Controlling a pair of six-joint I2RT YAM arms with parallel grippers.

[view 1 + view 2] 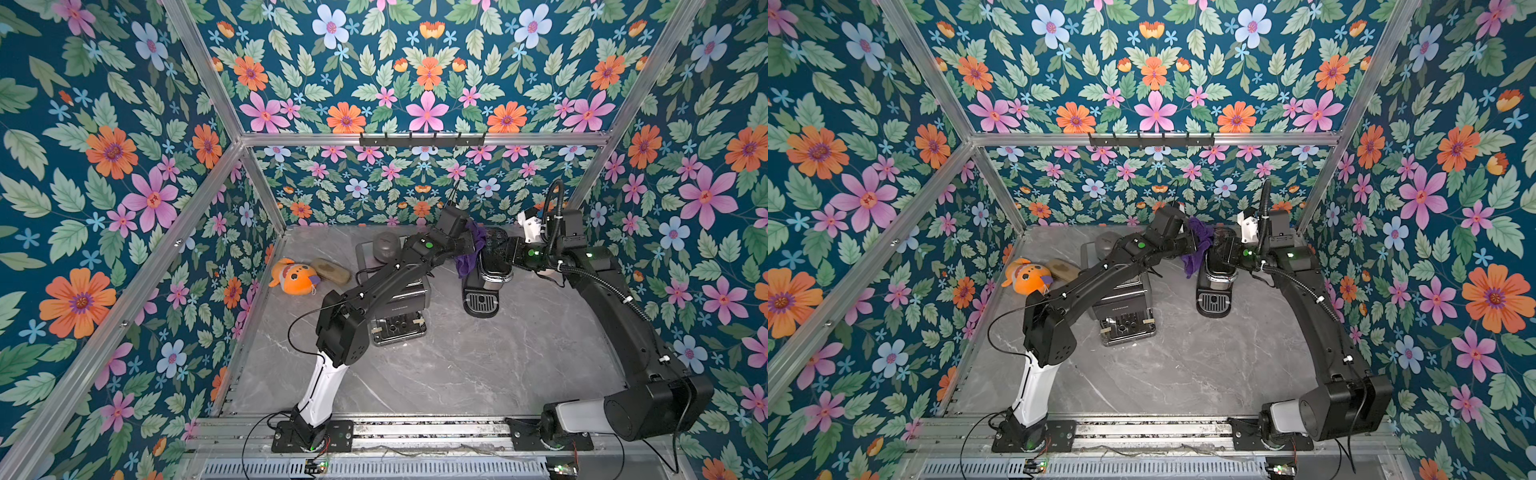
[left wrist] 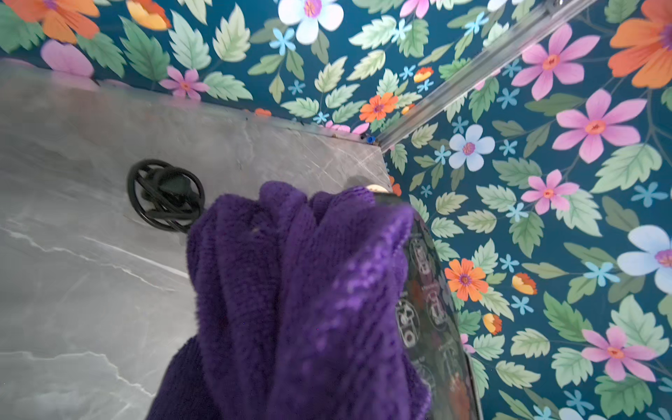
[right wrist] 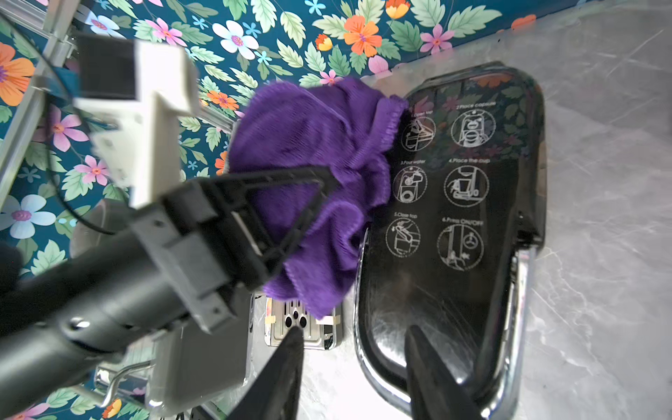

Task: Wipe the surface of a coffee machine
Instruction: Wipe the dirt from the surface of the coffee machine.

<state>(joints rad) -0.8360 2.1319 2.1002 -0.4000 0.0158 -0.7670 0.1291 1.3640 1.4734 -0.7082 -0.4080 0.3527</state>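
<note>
Purple cloth: bunched, hanging against the capsule coffee machine's lid edge.
Left gripper: clamped on the cloth, beside the machine's lid.
Right gripper: jaws parted astride the lid's rim, holding nothing.
Coffee machine: upright on the marble table, between both grippers.
Wipe, judged: drag cloth flat across the glossy pictogram lid, lightly, so the machine doesn't slide.
Hidden: left jaws half buried in cloth; cloth-to-lid contact unclear; spout side unseen from wrists.
</note>
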